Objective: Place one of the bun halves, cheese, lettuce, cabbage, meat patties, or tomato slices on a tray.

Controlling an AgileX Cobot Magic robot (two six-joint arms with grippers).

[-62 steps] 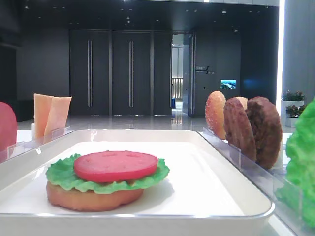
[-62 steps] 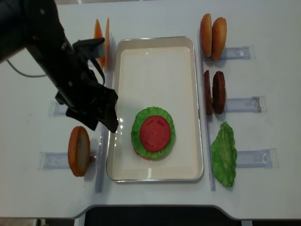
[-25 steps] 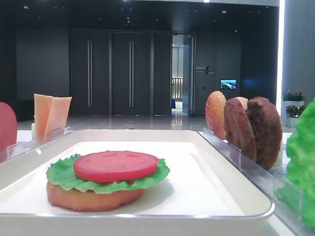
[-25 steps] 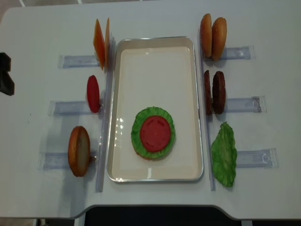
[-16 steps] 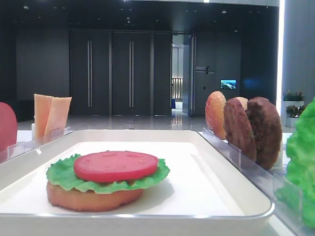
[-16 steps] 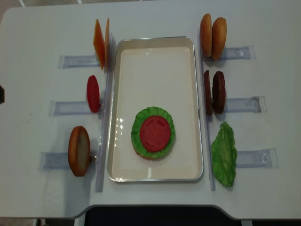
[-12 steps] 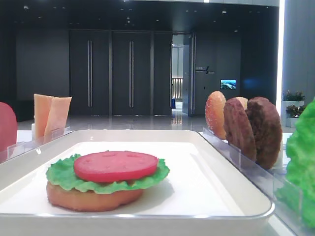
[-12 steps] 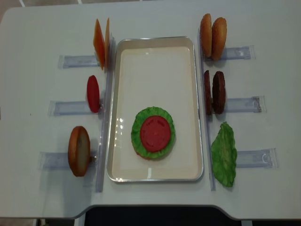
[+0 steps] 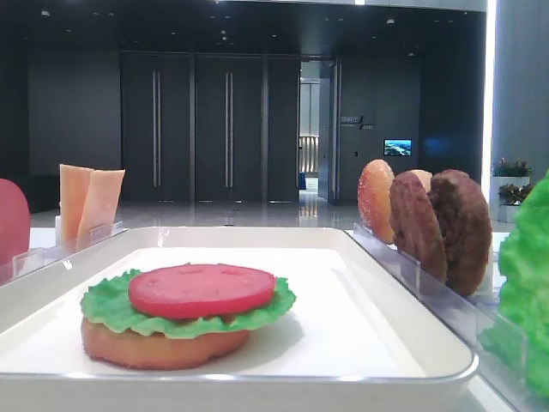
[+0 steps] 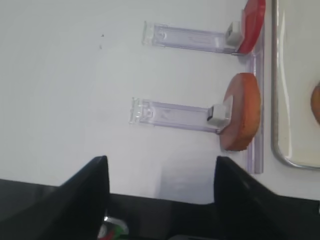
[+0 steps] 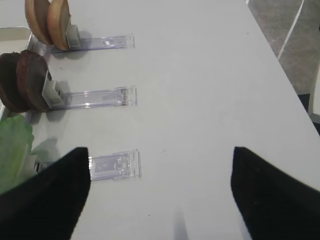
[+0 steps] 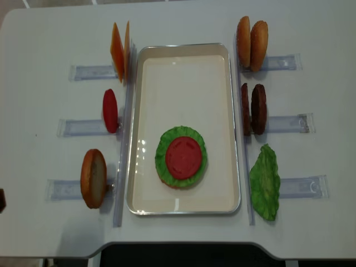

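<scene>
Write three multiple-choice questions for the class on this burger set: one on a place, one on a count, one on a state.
1. Where does the stack lie on the tray?
A. near end
B. far end
C. outside it

2. How many meat patties stand in the rack?
A. one
B. two
C. four

3. How does the lettuce on the tray lie?
A. upright in a rack
B. flat, under a tomato slice
C. folded on top

Key: 1 A, the far end is bare. 2 B, two brown discs stand side by side. 3 B, green frill rings the red disc.

A large, dim lobby or exhibition hall. Tall dark doors (image 9: 193, 129) and a wall screen (image 9: 397, 147) stand behind. Polished floor reflects light.
</scene>
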